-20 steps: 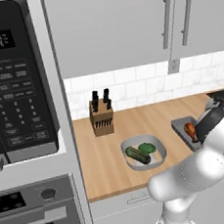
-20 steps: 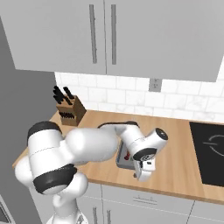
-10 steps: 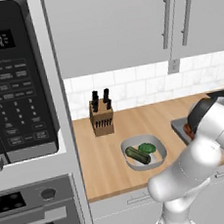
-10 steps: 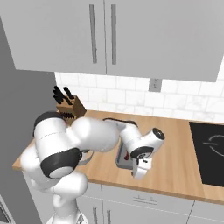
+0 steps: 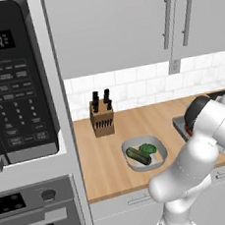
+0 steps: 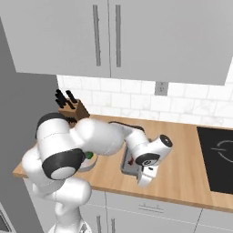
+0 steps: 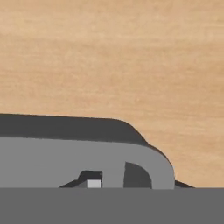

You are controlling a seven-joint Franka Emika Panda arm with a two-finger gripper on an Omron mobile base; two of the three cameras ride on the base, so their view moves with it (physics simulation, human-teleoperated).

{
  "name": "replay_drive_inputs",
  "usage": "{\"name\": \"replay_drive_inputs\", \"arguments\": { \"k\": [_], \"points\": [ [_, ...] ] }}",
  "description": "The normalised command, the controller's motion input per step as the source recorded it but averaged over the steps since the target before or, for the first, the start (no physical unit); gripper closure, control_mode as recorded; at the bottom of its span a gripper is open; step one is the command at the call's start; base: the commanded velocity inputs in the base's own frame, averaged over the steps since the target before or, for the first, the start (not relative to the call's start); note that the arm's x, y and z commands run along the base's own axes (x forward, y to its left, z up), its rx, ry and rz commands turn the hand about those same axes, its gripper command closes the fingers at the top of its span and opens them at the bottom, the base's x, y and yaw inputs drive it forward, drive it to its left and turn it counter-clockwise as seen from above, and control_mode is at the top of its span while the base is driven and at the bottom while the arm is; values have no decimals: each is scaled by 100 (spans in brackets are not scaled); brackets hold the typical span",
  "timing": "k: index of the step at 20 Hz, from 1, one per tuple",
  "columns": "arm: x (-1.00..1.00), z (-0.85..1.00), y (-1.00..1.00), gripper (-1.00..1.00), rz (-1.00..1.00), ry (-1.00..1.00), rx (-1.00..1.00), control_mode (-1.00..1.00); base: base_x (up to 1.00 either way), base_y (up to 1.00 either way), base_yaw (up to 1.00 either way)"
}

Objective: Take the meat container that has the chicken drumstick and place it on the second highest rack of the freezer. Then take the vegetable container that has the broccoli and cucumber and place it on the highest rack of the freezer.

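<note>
The meat container (image 6: pixel 129 164) is a shallow grey tray on the wooden counter, and a reddish bit of the chicken drumstick (image 6: pixel 131 159) shows inside it. My gripper (image 6: pixel 138 172) reaches down at the tray's near corner. In the hand view the tray's rounded rim (image 7: pixel 65 151) runs between my gripper's (image 7: pixel 113 177) two dark tips, which stand close on either side of it. The vegetable container (image 5: pixel 157 160) sits left of the tray, holding the cucumber (image 5: pixel 138 156) and the broccoli (image 5: pixel 148 149). My arm hides most of the tray (image 5: pixel 179 124) in the left base view. The freezer is out of view.
A knife block (image 5: pixel 102 118) stands at the back of the counter. The microwave (image 5: pixel 12 86) and the oven (image 5: pixel 32 212) fill the left side. A black cooktop (image 6: pixel 218 157) lies to the right. Wall cabinets (image 6: pixel 113 36) hang overhead.
The jaws have gone from wide open to close around the tray's rim. My arm has swung further over the tray, covering more of it in the left base view.
</note>
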Motion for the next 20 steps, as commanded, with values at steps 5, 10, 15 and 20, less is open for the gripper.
{"name": "replay_drive_inputs", "arguments": {
  "k": [5,10,15,20],
  "points": [
    [-33,21,1,100,-3,-11,0,-100,0,0,0],
    [-35,75,6,100,-1,-20,-2,-100,0,0,0],
    [-27,94,33,100,0,-22,-5,-100,0,0,0],
    [-27,62,73,100,-2,-5,-4,-100,0,0,0]
  ]
}}
